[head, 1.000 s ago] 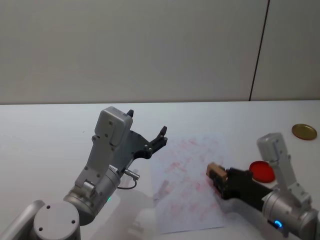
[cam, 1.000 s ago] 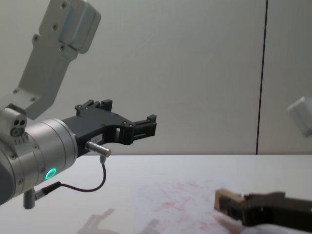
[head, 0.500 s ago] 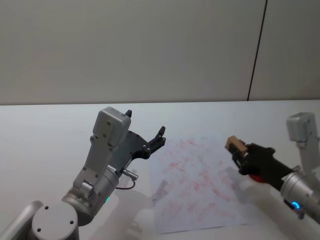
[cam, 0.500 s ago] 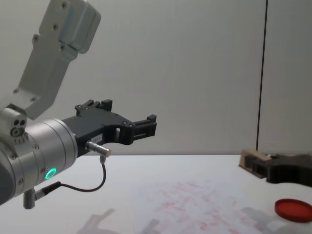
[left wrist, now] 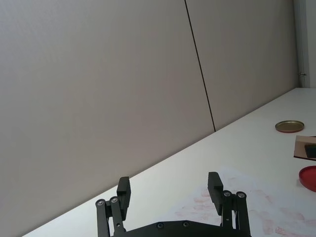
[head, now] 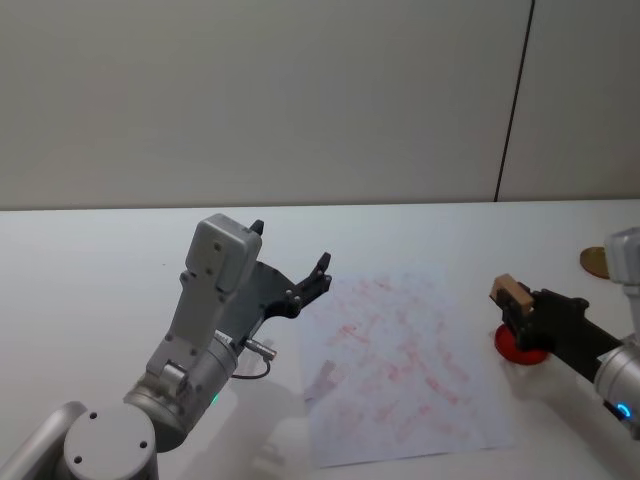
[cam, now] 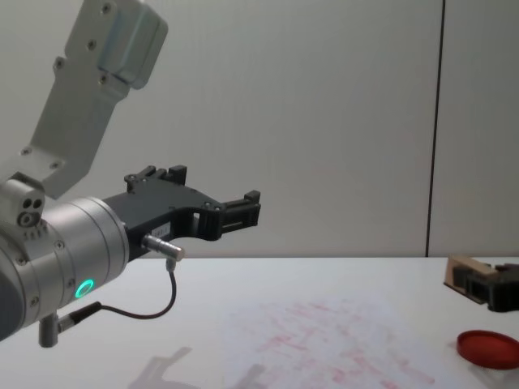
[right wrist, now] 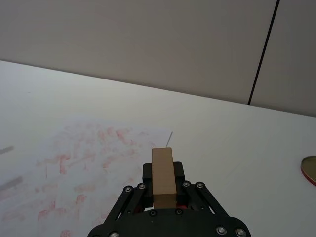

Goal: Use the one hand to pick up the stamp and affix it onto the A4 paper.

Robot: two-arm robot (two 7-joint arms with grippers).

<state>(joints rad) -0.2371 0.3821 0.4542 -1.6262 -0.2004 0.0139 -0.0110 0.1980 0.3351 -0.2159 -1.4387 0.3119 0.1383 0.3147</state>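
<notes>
White tabletop (head: 90, 260), right hand (head: 522, 306) clamped on stamp (head: 511, 292) over ink pad (head: 518, 346)

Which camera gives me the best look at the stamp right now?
The right wrist view: the stamp stands centred in the right gripper. The head view shows it small above the red ink pad; the chest view catches it at the edge.

One stamp (head: 515, 293), one A4 paper (head: 400, 365), one red ink pad (head: 512, 349), one gold lid (head: 590, 260), two grippers
</notes>
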